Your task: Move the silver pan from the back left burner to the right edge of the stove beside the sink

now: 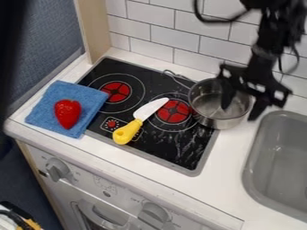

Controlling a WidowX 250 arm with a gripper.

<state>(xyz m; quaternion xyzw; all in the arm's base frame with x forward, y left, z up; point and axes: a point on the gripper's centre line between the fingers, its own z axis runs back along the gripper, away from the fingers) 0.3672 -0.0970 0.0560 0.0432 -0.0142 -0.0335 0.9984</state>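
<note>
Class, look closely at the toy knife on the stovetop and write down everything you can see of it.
The toy knife has a pale, smooth blade with a rounded edge and a chunky yellow handle that looks like plastic. It lies flat and slantwise on the black stovetop: handle beside the controls, near the front edge, blade pointing back, its tip beside the right red burner. Nothing else visibly touches it.

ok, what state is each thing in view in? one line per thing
gripper: fingers apart, at the pot's right side
pot: upright, lid off
knife: lying across the cooktop, blade bare
strawberry: lying on the cloth
cloth: laid flat
left knob: on or off, can't tell
right knob: same, can't tell
</note>
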